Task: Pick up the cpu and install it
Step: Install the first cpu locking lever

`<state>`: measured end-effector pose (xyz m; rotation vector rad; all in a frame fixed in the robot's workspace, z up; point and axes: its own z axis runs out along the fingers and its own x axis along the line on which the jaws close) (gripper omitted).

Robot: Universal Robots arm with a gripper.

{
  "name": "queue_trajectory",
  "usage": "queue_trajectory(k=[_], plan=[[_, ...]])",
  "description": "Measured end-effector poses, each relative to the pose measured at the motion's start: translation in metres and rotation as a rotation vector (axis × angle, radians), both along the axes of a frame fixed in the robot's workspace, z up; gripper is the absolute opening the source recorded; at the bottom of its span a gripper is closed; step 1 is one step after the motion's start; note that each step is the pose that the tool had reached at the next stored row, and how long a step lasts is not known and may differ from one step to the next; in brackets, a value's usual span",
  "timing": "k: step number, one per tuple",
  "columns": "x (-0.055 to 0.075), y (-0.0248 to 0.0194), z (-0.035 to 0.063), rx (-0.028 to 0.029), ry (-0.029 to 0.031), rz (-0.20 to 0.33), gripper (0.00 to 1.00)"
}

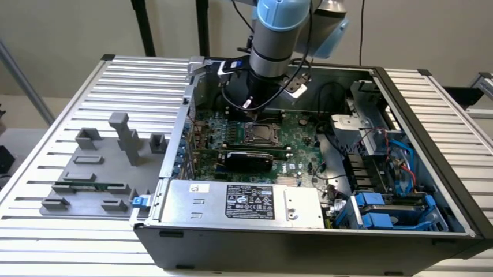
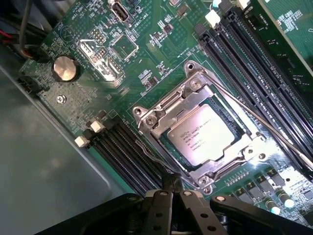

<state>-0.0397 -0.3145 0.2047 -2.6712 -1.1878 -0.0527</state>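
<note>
The gripper (image 2: 174,188) is seen with its fingers pressed together and nothing is held between them. It hangs just beside the socket (image 2: 203,134), near one corner of the metal frame. The cpu (image 2: 204,134) is already laid inside the socket, silver top upward, so the picking and placing appear to be done; the frame is already folded over the chip, it seems. One cpu and one socket are counted, with one round battery (image 2: 65,67) well apart from the socket on the motherboard (image 2: 146,58).

hidden: gripper (image 1: 258,109) behind arm | blurred: cpu (image 2: 205,133) print (unreadable)
</note>
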Motion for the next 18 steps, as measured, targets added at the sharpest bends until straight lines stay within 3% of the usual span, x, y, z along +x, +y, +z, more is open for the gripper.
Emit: queue_trajectory(k=[18], plan=[[0.0098,-0.0001,-0.0065,-0.0056,0.0002,0.0,0.11]])
